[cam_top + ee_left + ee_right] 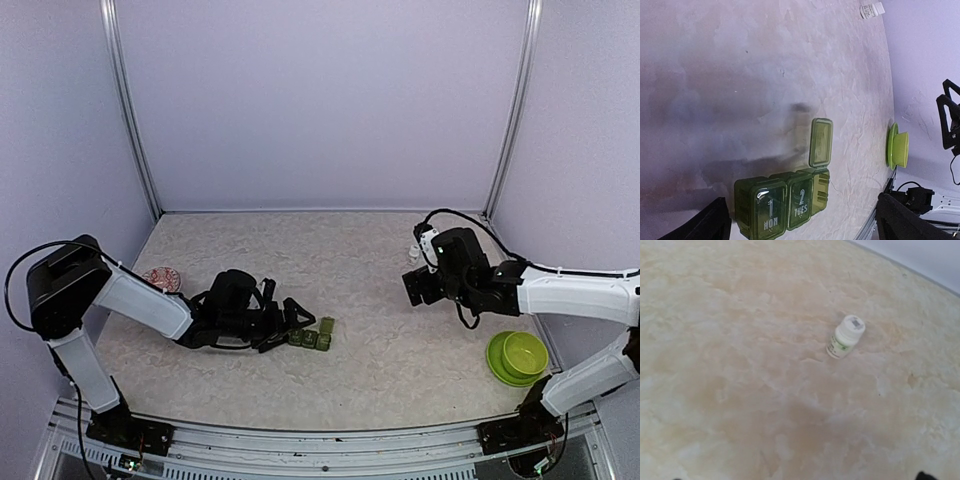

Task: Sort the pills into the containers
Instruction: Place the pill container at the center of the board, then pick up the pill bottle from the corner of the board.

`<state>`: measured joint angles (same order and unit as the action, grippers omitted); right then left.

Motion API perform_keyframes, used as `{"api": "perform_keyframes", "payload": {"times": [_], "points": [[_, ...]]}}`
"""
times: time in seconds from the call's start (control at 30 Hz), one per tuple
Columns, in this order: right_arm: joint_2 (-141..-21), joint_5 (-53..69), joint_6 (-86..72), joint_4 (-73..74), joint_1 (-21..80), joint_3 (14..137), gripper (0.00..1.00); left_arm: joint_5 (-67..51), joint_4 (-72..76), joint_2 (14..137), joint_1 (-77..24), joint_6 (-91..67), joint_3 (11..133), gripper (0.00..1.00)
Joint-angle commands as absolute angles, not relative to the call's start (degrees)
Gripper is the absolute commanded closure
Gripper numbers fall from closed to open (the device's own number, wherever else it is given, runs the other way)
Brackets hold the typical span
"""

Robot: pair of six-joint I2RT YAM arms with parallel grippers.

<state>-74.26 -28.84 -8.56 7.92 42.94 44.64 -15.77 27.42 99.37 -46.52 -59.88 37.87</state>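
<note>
Left wrist view read 1 MON, 2 TUES on the green plastic pill box (782,202) near the open left tool (300,322); both wrist views showed a white bottle (845,336); right tool (415,287) stood open.

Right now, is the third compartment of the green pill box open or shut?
Open. The left wrist view shows its lid swung back off the pill box, while the MON lid and TUES lid sit closed.

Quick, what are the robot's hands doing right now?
Left hand: open, holding nothing, by the green pill box.
Right hand: open, holding nothing.
</note>
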Motion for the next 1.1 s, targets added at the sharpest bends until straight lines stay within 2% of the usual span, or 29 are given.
{"api": "perform_keyframes", "payload": {"times": [0.0,0.27,0.53,0.7,0.93,1.07], "points": [[-76.59,-23.93,-8.72,5.21,39.67,46.87,0.0,-14.16,24.36,98.75,-45.21,-57.48,38.72,0.01],[-81.03,-17.32,-8.51,2.97,33.4,49.16,0.0,-11.75,21.01,98.35,-44.36,-54.37,42.33,0.01],[-89.67,-10.26,-8.96,1.47,25.86,56.22,0.0,-5.61,17.38,88.88,-45.36,-48.38,42.04,0.01],[-96.62,-5.28,-9.77,-0.27,22.19,60.82,0.06,-0.95,13.98,81.75,-46.43,-43.09,41.81,0.01],[-108.19,-6.39,-8.39,0.95,21.8,70.3,0.12,8.87,5.96,70.62,-51.41,-36.58,42.45,0.01],[-112.43,-9.27,-8.85,2.51,21.71,74.74,0.14,5.94,8.22,63.95,-51.51,-35.85,38.85,0.01]]}}
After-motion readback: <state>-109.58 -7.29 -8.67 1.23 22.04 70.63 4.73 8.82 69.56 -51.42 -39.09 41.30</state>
